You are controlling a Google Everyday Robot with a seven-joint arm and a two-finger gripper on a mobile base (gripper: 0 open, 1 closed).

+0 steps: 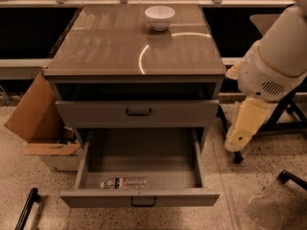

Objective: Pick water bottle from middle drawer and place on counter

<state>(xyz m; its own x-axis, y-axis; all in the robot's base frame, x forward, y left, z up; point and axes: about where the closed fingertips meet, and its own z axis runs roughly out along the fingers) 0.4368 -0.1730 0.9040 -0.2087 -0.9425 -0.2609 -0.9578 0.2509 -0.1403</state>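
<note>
While water bottle (123,182) flat in middle drawer (182,198), gripper (236,143) apart at rt.

I see the counter (110,47) glossy and smooth, mirroring a curved glare. The middle drawer (144,152) is matt grey metal, the water bottle (123,182) clear plastic, the white bowl (159,17) shiny. My gripper (237,138), matt cream plastic, hangs low beside the cabinet (217,87).

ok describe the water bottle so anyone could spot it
Find the glossy brown-grey counter; below it the middle drawer is pulled open. The water bottle lies on its side just inside the drawer's front wall, left of centre, with the gripper hanging to the drawer's right. It is small, clear and partly red, unlike the white bowl on the counter.
</note>
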